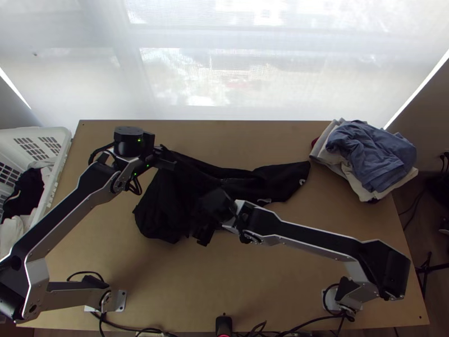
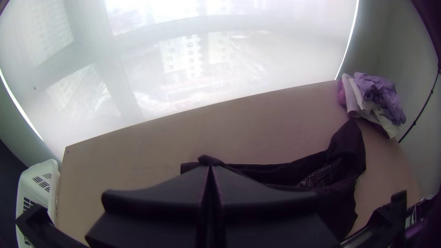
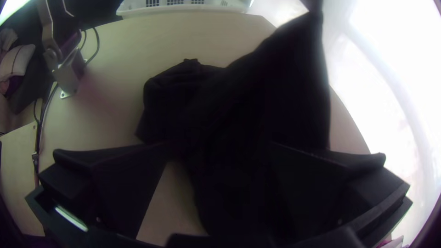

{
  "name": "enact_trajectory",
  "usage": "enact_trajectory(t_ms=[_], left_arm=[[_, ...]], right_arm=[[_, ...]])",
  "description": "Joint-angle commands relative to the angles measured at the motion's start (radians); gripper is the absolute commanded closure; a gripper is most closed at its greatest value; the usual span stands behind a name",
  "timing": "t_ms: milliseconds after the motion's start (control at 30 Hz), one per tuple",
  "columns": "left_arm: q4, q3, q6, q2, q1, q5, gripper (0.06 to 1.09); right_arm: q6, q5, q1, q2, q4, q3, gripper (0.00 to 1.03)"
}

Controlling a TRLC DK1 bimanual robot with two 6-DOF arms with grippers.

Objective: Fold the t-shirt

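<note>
The black t-shirt (image 1: 185, 188) lies bunched on the table, one part stretching toward the folded pile. My left gripper (image 1: 166, 163) is at its far-left corner, raising cloth there. In the left wrist view, the left gripper (image 2: 210, 169) is shut with black cloth (image 2: 209, 160) at its tips. Over the shirt's near middle is my right gripper (image 1: 203, 231). The right wrist view shows the right gripper (image 3: 216, 148) with fingers wide apart above the dark fabric (image 3: 239, 105), which slopes up to the held corner.
A pile of folded clothes (image 1: 373, 157), blue on top, sits at the table's far right corner. A white laundry basket (image 1: 59, 163) with clothes stands off the left edge. Bare wood (image 1: 252, 292) shows along the near side, with cables at the edge.
</note>
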Motion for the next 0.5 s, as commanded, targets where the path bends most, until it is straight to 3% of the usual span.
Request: enact_trajectory(t_ms=[0,467], left_arm=[[0.012,0.008,-0.019,0.017,0.005,0.000,1.05],[0.002,0.014,-0.028,0.003,-0.001,0.002,1.05]], right_arm=[[0.032,-0.020,0.089,0.145,-0.004,0.092,0.05],[0.043,-0.019,0.092,0.297,0.005,0.149,0.06]])
